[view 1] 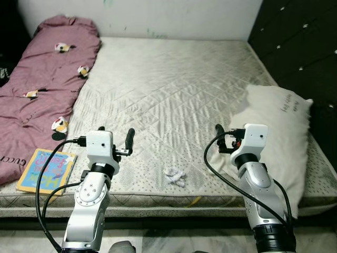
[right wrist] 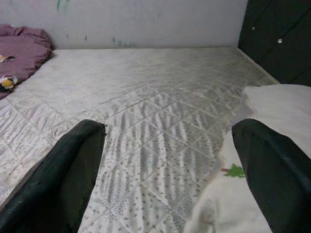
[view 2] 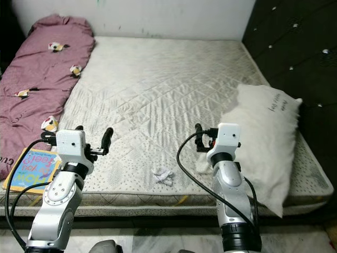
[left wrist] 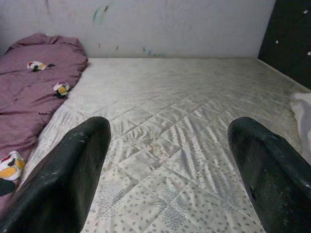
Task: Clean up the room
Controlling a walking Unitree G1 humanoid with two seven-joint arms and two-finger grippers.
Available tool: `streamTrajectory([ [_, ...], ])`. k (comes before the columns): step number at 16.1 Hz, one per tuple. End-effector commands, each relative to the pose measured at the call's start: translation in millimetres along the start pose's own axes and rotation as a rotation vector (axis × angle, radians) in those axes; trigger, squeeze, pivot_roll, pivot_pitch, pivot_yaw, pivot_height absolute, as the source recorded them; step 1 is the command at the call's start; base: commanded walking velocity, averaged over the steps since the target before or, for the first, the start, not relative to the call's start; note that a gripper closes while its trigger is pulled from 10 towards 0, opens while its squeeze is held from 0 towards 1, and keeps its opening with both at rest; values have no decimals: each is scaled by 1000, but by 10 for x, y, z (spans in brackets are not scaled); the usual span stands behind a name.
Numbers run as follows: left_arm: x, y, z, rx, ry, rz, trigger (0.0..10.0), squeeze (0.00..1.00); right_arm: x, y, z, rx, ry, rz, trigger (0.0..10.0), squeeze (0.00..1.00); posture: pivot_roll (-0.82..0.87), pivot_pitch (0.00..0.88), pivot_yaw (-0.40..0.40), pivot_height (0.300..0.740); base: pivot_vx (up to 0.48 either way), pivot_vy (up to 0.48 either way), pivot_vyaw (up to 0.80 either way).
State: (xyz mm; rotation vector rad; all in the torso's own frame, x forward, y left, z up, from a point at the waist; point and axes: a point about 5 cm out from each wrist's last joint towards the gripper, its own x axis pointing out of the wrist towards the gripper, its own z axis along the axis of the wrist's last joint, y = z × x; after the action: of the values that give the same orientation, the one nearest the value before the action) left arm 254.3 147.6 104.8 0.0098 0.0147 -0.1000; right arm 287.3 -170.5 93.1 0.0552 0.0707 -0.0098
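Left eye view, hovering at the mattress (view 1: 174, 89) front edge: left gripper (view 1: 113, 141) and right gripper (view 1: 230, 138) gaping wide, carrying nothing, nearing crumpled tissue (view 1: 175, 176) between them, likely featherlight, soft, best pinched mid-bunch.

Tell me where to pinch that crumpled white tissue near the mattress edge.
Judging by its pose, pinch the crumpled tissue across its raised middle clump, coming straight down from above. It lies low and loose on the mattress, roughly midway between the grippers.
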Motion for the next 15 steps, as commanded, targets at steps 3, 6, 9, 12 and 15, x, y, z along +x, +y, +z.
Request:
streamTrajectory([
  [3, 0, -16, 42, -4, -19, -8, 10000, 0, 5, 3, 40, -6, -11, 4, 10000, 0, 25, 13, -38, 740, 308, 0, 0],
  [6, 17, -7, 53, 0, -20, -6, 10000, 0, 9, 8, 31, -5, -6, 1, 10000, 0, 27, 27, -38, 740, 301, 0, 0],
  [9, 19, 2, 42, 4, -12, 1, 10000, 0, 7, 13, 27, -4, -5, 1, 10000, 0, 27, 29, -36, 740, 179, 0, 0],
  [12, 8, -32, 37, -8, -10, -6, 10000, 0, 11, 14, 31, -5, -8, 1, 10000, 0, 28, 27, -37, 740, 0, 0, 0],
  [15, 12, -16, 25, 11, -3, 29, 10000, 0, 2, 5, 22, 1, -6, -1, 10000, 0, 27, 20, -43, 740, 0, 0, 0],
])
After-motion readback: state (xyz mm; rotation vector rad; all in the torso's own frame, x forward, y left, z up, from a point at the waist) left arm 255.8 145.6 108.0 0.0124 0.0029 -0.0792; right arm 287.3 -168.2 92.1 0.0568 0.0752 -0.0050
